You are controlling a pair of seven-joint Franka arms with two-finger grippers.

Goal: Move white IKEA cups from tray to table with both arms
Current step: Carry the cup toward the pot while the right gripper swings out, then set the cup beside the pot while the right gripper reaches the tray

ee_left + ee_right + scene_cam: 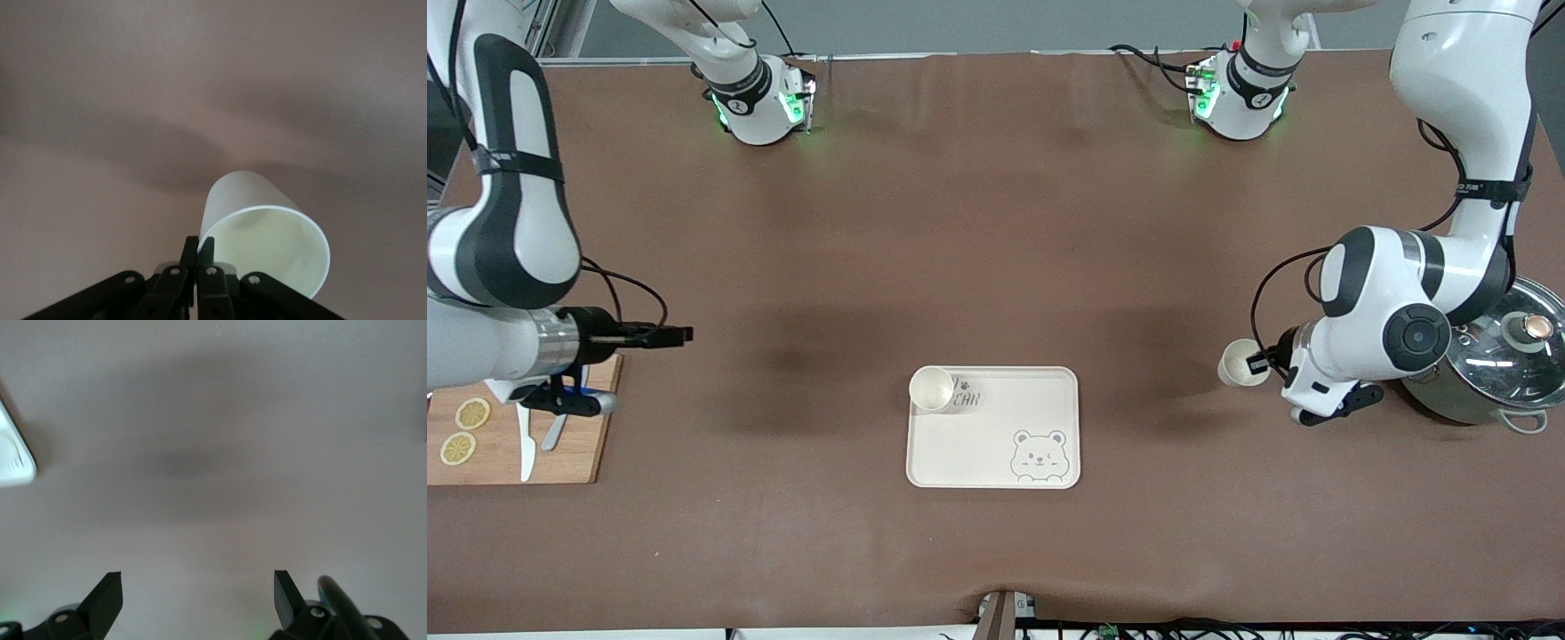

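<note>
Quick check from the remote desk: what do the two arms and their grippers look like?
Both arms are glossy white with rounded shells, black joint bands and thin black cables looped outside. The left arm and right arm end in small black two-finger grippers: left gripper, right gripper. Bases glow green.

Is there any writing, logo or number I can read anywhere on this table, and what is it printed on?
The end of a word, looks like "NN": grey letters on the cream rectangular tray, beside the cream-white cup standing in its corner; the cup hides whatever comes before them. A paw mark sits above the letters.
A bear face, a drawing and not text, is in another corner of the tray.
Round marks on the two black bands at the arm bases are too small to read.
</note>
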